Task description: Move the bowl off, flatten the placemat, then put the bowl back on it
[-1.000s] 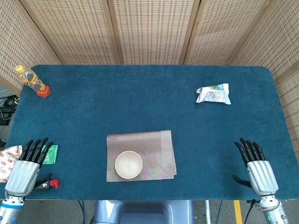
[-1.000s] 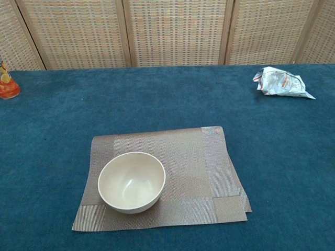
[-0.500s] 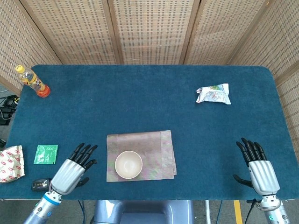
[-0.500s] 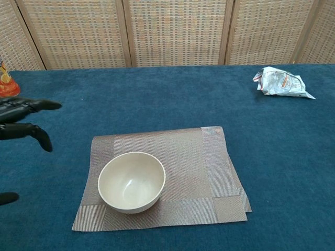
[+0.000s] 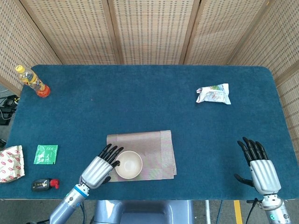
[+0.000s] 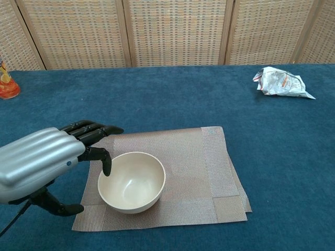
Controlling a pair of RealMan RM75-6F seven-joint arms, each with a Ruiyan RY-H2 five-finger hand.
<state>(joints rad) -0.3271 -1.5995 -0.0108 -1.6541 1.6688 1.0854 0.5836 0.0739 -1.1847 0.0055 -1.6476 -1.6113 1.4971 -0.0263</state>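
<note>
A cream bowl (image 5: 128, 164) (image 6: 132, 181) stands on the left part of a brown woven placemat (image 5: 150, 145) (image 6: 188, 157) near the table's front edge. The mat is folded over on itself, with the fold at the back. My left hand (image 5: 99, 167) (image 6: 47, 157) hovers just left of the bowl with fingers spread and holds nothing; a fingertip reaches over the bowl's left rim. My right hand (image 5: 259, 166) hovers open at the front right of the table, far from the mat, seen only in the head view.
A crumpled snack bag (image 5: 213, 94) (image 6: 280, 82) lies at the back right. An orange drink bottle (image 5: 32, 81) stands at the back left. A green tea packet (image 5: 46, 154), a small black and red object (image 5: 43, 184) and a red-white wrapper (image 5: 10, 163) lie at the front left.
My left hand has swept right from the table's front left corner to the bowl's left side. The right hand, bowl and mat have stayed put.
</note>
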